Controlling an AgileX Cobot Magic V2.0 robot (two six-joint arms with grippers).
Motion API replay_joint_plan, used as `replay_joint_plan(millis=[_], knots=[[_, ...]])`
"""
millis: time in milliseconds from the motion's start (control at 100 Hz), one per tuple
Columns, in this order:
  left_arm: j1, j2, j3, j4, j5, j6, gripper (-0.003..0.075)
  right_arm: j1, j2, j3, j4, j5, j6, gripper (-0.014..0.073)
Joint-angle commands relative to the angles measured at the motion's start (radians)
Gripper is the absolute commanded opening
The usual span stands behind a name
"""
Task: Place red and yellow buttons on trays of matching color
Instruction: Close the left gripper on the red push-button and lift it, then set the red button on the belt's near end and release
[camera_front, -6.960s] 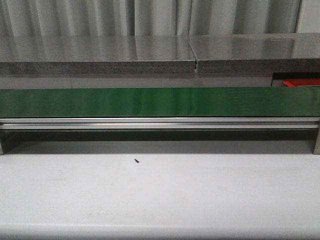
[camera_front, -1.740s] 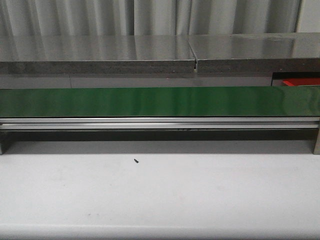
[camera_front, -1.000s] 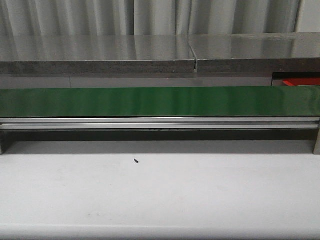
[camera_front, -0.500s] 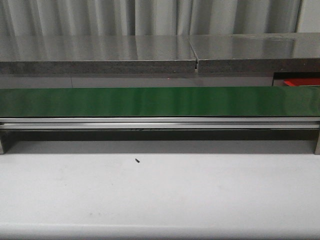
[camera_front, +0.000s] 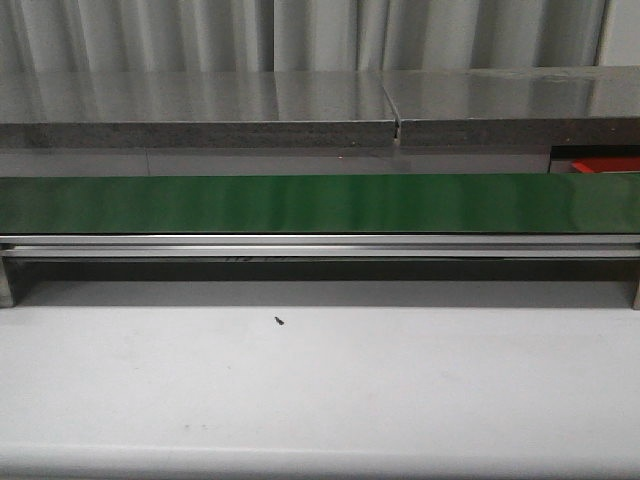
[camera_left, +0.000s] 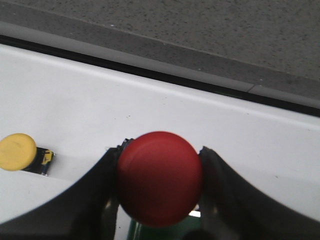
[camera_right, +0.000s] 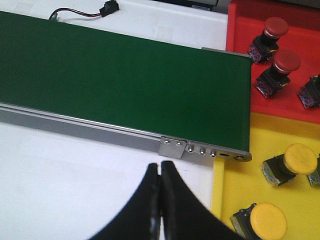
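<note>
In the left wrist view my left gripper (camera_left: 163, 148) is shut on a red button (camera_left: 160, 180), its round cap filling the space between the dark fingers (camera_left: 97, 185). A yellow button (camera_left: 17, 151) lies on the white table off to one side, apart from the gripper. In the right wrist view my right gripper (camera_right: 160, 167) is shut with nothing in it, over the white table beside the conveyor's end. Close by are the red tray (camera_right: 240, 30) holding red buttons (camera_right: 285, 62) and the yellow tray (camera_right: 235, 185) holding yellow buttons (camera_right: 300, 157). Neither gripper appears in the front view.
The green conveyor belt (camera_front: 320, 203) runs across the table on an aluminium frame (camera_front: 320, 247). A red tray corner (camera_front: 605, 163) shows behind its right end. A small dark speck (camera_front: 279, 321) lies on the white table. A cable and connector (camera_right: 107, 8) lie beyond the belt.
The front view has shifted very slightly sideways. Nothing on the belt or the table in front of it has moved.
</note>
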Motion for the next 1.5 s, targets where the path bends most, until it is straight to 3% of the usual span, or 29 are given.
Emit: replay_joint_plan(millis=[0, 390, 550, 690, 1490], knots=[[-0.025, -0.109, 0.029, -0.032, -0.047, 0.001, 0.0041, 0.001, -0.008, -0.022, 0.004, -0.058, -0.011, -0.0116], [-0.085, -0.33, 0.497, -0.067, -0.289, 0.001, 0.0041, 0.001, -0.008, -0.022, 0.004, -0.058, -0.011, -0.0116], [-0.085, -0.342, 0.603, -0.126, -0.351, 0.022, 0.0041, 0.001, -0.008, -0.022, 0.004, -0.058, -0.011, -0.0116], [-0.085, -0.342, 0.633, -0.201, -0.377, 0.091, 0.0041, 0.001, -0.008, -0.022, 0.004, -0.058, -0.011, -0.0116], [-0.085, -0.308, 0.666, -0.214, -0.346, 0.091, 0.0047, 0.001, -0.008, -0.022, 0.004, -0.058, -0.011, -0.0116]])
